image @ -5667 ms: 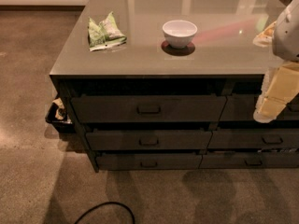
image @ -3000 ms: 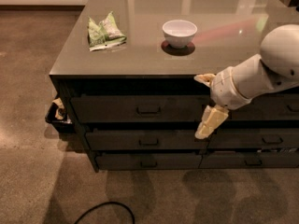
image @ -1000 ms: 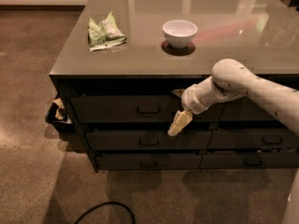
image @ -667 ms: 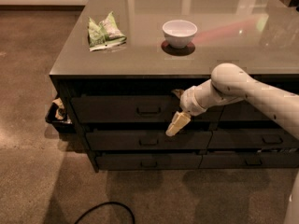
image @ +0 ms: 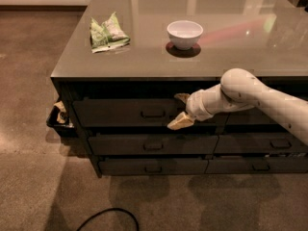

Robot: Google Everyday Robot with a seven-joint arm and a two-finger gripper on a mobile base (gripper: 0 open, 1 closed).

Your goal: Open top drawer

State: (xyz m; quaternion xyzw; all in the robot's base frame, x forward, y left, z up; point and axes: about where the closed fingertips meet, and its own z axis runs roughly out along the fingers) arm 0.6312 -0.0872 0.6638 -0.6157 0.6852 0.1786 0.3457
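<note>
Brown concrete (image: 33, 81) covers the floor around a low dark cabinet with a glossy grey countertop (image: 144, 57) that fills the upper middle of the frame. On the countertop, a crumpled green snack packet (image: 108, 32) lies towards the upper left. A white bowl (image: 185, 33) stands well apart from it near the centre, casting a round shadow beneath itself.

The cabinet's left stack holds three dark fronts. The top drawer (image: 110, 112) is the tallest of them and sits just under the countertop's edge. Its small bar pull (image: 153, 114) is at the middle of the front, and the front looks level with the two below it, so the drawer appears closed. Under it are the middle drawer (image: 120, 145) and the bottom drawer (image: 125, 167), each with a similar pull. Further drawers of the right stack (image: 269, 143) run off to the right.

The white arm (image: 250, 93) reaches in from the right edge of the frame and crosses in front of the right stack. The gripper (image: 180, 110) is just right of the middle of the top drawer's front, just beside the pull but not on it. Its jaws stand spread apart, one pale finger above and one below, grasping nothing.

At the cabinet's left side, a dark bin (image: 57, 124) with something pale in it rests on the concrete. A black cable (image: 108, 218) curves along the bottom of the frame.
</note>
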